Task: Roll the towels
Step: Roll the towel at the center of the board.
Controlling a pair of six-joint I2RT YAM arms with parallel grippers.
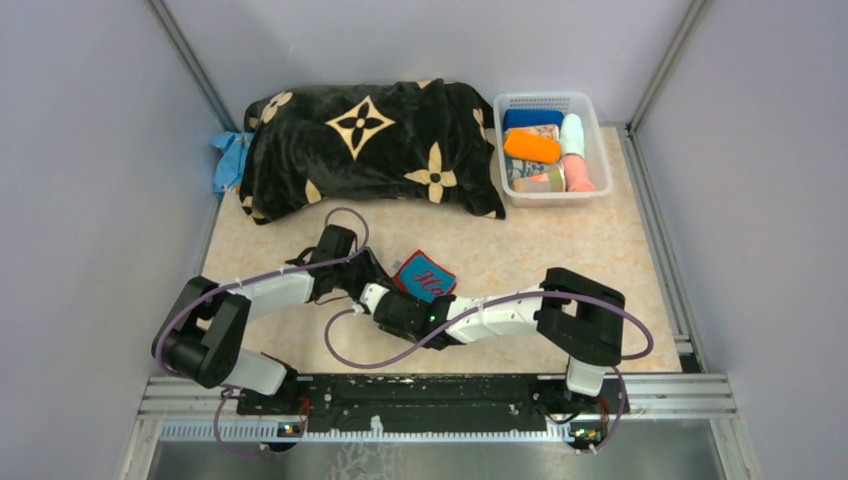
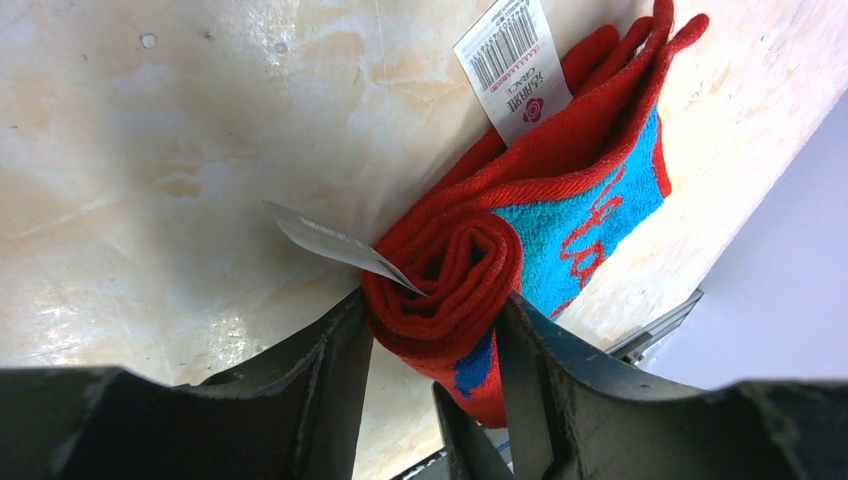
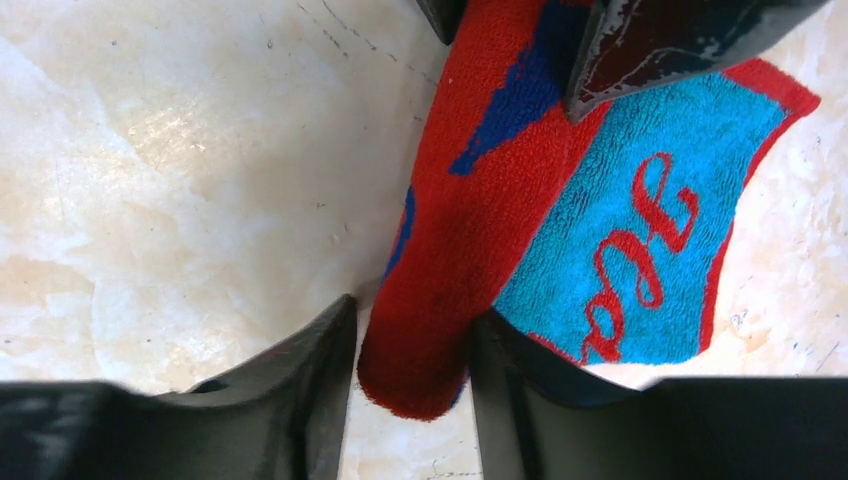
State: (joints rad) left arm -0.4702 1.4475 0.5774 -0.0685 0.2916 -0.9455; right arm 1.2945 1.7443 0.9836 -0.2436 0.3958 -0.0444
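Far left, at the wall: one light blue cloth, bunched and unrolled, touching the one black blanket.

Centre of the desk: one red-and-turquoise patterned towel, part rolled, with the flat remainder lying on the side away from the arm bases.

Left gripper: closed at a middling width on one end of the roll, a finger pressed to each side, the spiral of layers showing between. Two paper tags at that end: one barcode label and one plain white tag caught in the spiral.

Right gripper: clamped likewise across the other end of the same roll.

Judged light, soft, limp and compressible; not slippery, but liable to spring open if released. Best held at the roll's two ends, never by the loose flat edge.

Back right: one clear basket holding at least five rolled towels, among them blue, orange, pink and pale. Exact count unclear.
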